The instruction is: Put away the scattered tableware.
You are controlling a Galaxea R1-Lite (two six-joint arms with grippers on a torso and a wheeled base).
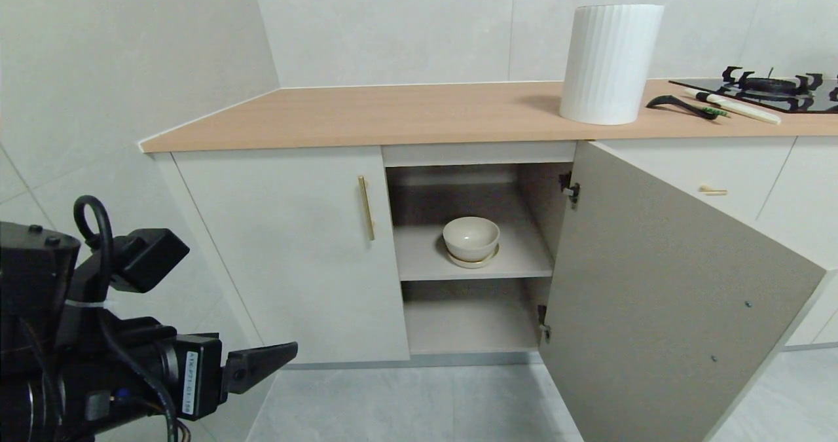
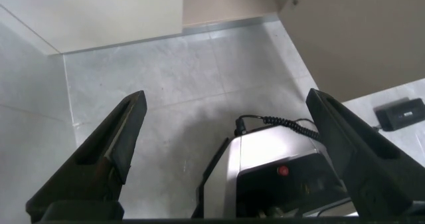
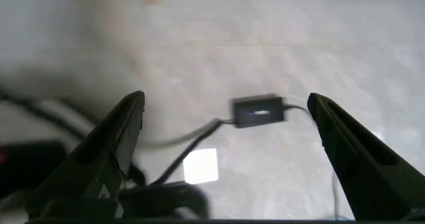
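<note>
**Bowl and plate on the cabinet shelf, both hands open**

The left hand (image 1: pixel 259 362) hangs low at the far left, in front of the cabinet and above the tiled floor (image 1: pixel 406 403). In the left wrist view its fingers (image 2: pixel 126 134) stand wide apart with nothing between them.

To its right is the closed door (image 1: pixel 288 252) with a brass handle (image 1: pixel 365 207). Next comes the open compartment. A cream bowl (image 1: pixel 471 236) sits on its upper shelf (image 1: pixel 425 258). The bowl stands upright on a small plate (image 1: pixel 473 260), and nothing shows inside it. A second shelf (image 1: pixel 458 327) lies below.

The open door (image 1: pixel 655 298) swings out to the right of the compartment.

On the counter (image 1: pixel 393 111), above that door's hinge side, stands a tall white ribbed canister (image 1: pixel 610 62); its inside is hidden. Just beside it on the right lies a black ladle (image 1: pixel 681 105), then a long cream utensil (image 1: pixel 740 108) with a green-marked end. Both are near the stove (image 1: pixel 779 92) at the far right.

The right hand (image 3: pixel 226 101) is also open and holds nothing. It points down at the floor, where a small black box (image 3: pixel 257 111) with a cable lies.
</note>
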